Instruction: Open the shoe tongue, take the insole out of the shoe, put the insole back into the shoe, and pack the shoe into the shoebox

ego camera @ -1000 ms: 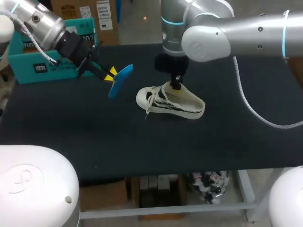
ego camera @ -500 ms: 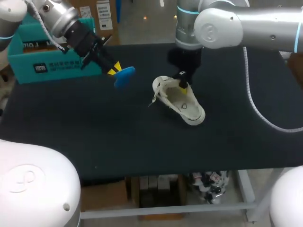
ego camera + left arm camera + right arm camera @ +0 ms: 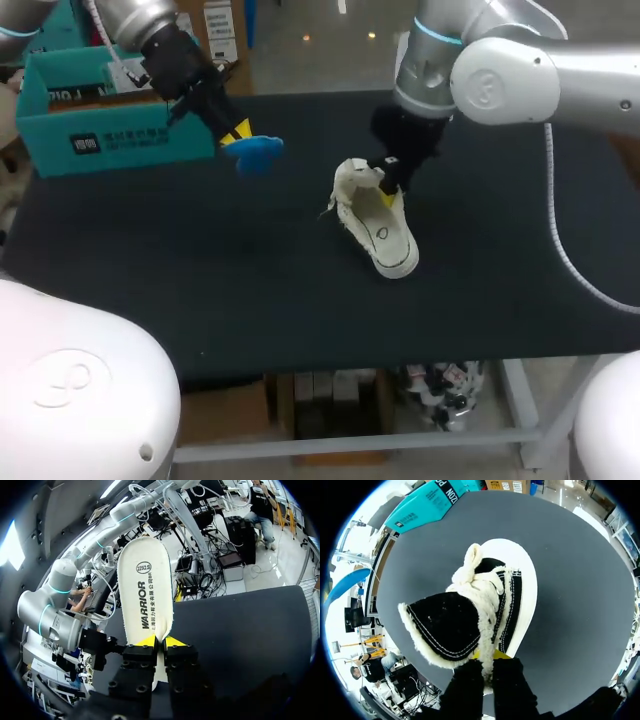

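So the left hand point(image 3: 237, 133) sits just by the shoebox point(image 3: 110, 140), pinched tight on the blue insole point(image 3: 258, 153), held up off the table point(image 3: 200, 280). The right hand point(image 3: 388, 178) angles down, clamped on the shoe point(image 3: 380, 225) mid-table.

Dark, matte black table surface point(image 3: 200, 290)

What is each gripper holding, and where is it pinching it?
The left gripper pinches the blue insole by one end. The right gripper pinches the shoe at the fleecy edge of its opening.
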